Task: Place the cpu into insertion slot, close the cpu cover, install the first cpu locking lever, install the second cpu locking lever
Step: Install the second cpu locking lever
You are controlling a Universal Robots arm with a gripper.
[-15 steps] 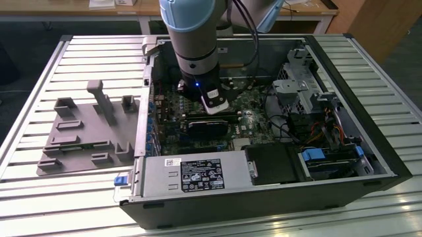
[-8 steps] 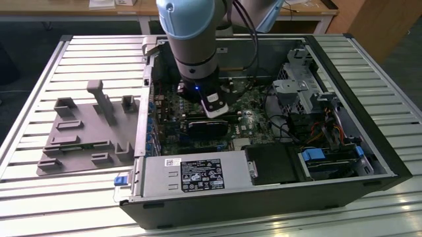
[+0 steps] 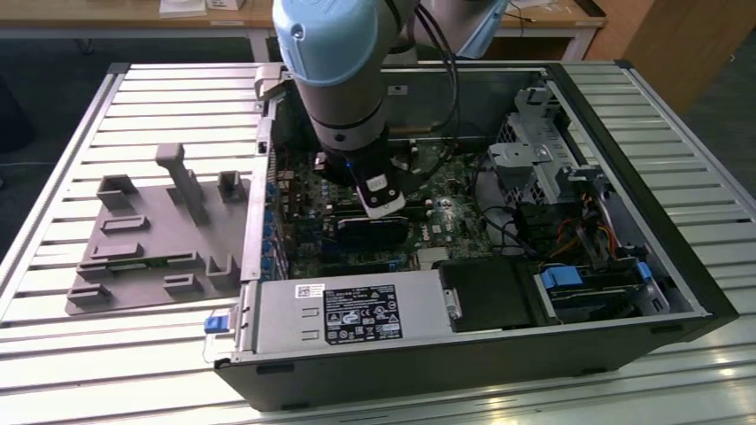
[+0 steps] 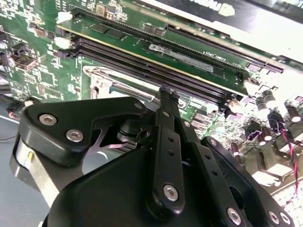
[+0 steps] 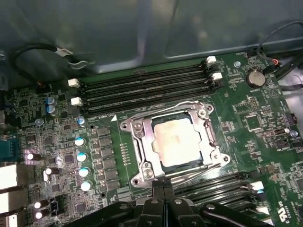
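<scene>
In the first wrist view the cpu (image 5: 177,139) lies flat in the insertion slot (image 5: 137,179), its beige metal top showing through the window of the cpu cover (image 5: 144,144), which lies down flat over it. Thin wire levers run along two sides of the cover, one (image 5: 165,112) by the memory slots and one (image 5: 196,171) on the gripper's side. My gripper (image 5: 163,187) is shut with nothing seen between its fingers, and its tips sit at the socket's edge beside that nearer lever. The second wrist view has the fingertips (image 4: 166,92) just over the socket's metal rim (image 4: 102,82). In the exterior view the gripper (image 3: 381,202) reaches down into the open computer case.
Long black memory slots (image 5: 147,87) flank the socket on two sides. A black card (image 3: 372,232) sits just below the gripper. The power supply (image 3: 343,310), drive cage (image 3: 543,168) and loose cables (image 3: 520,235) crowd the case. A grey fixture tray (image 3: 154,239) lies outside, on the exterior view's left.
</scene>
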